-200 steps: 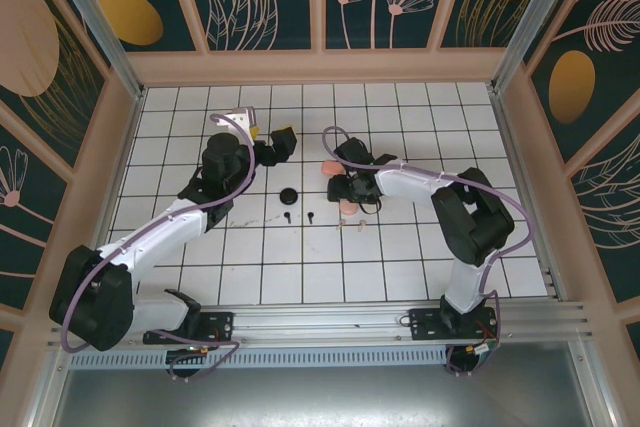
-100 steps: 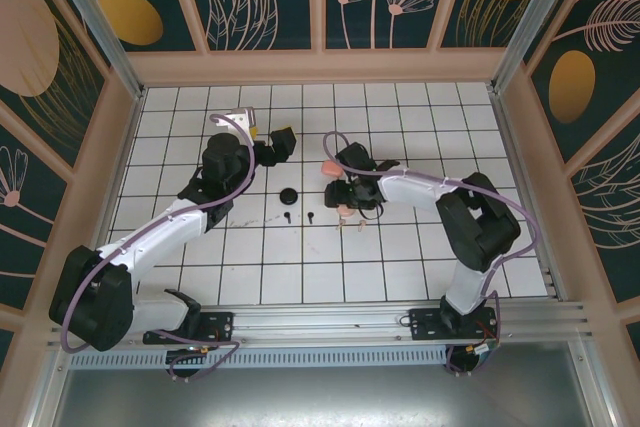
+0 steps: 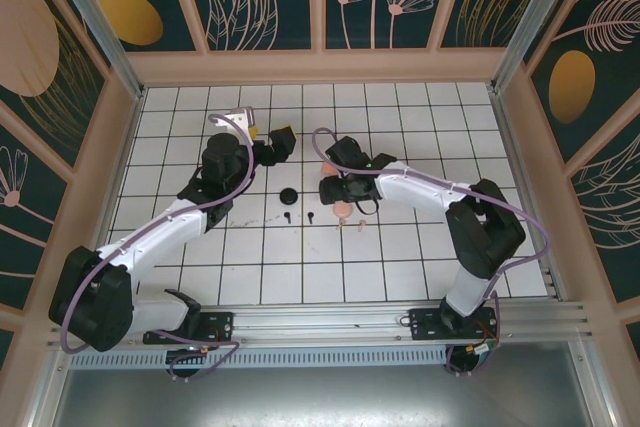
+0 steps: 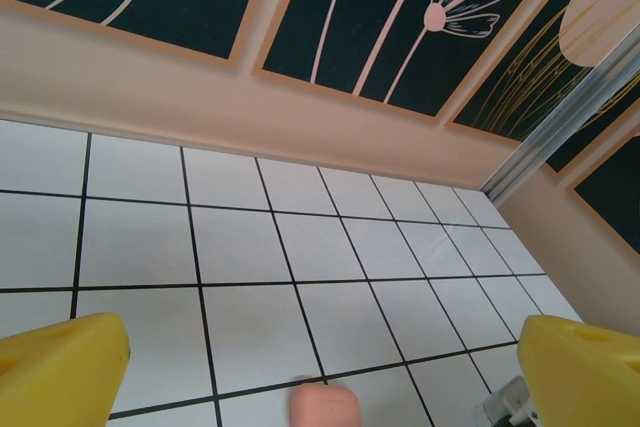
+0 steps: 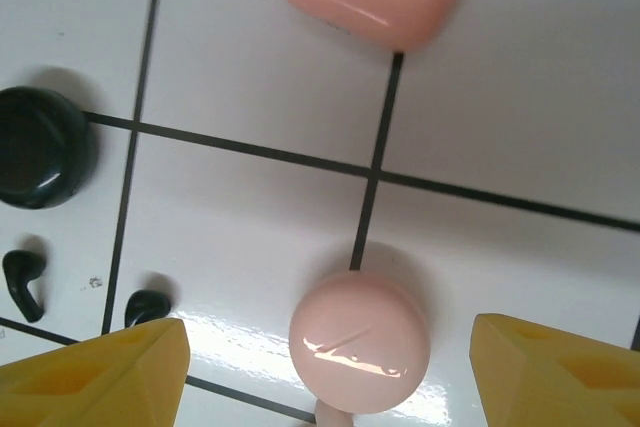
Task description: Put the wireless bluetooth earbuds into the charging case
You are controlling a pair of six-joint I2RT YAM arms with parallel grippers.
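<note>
Hovering right gripper (image 5: pixel 330 375), jaws apart, over pink charging case (image 5: pixel 358 339); closing off-centre, we'd perhaps skid it away. Left gripper (image 4: pixel 320 367) gaping.

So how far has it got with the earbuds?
Nothing looks done: two black buds lie loose on the table beside the black case. The right pincer is open over a round pink piece, gripping nothing. Every bud seen is left to seat.
</note>
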